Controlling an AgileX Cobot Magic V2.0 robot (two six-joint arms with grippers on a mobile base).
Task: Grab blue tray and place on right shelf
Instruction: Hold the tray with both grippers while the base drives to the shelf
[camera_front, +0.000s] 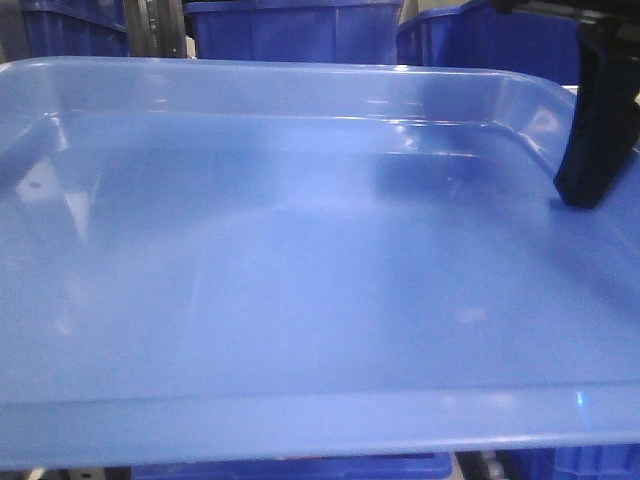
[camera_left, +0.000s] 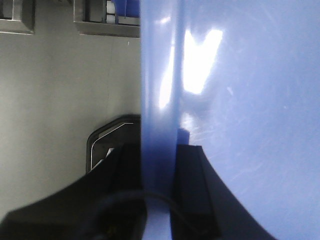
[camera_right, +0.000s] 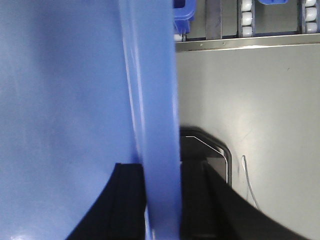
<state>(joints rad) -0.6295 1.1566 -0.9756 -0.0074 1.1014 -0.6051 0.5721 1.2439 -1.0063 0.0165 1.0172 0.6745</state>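
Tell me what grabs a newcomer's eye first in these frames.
The blue tray fills nearly the whole front view, glossy and empty, with darker blue bins lined up behind it. In each wrist view the tray's rim runs up the middle of the picture. The black jaws of the left gripper and the right gripper are clamped on it from either side.

Blue tray (camera_front: 300, 280) fills the front view; dark blue bins (camera_front: 290, 30) crowd just behind its far rim. Outboard of left claw (camera_left: 159, 165) and right claw (camera_right: 162, 180), both clamped on the tray rim: open grey surface (camera_right: 260, 110). Right shelf (camera_right: 240, 44) rail bounds it along the top.
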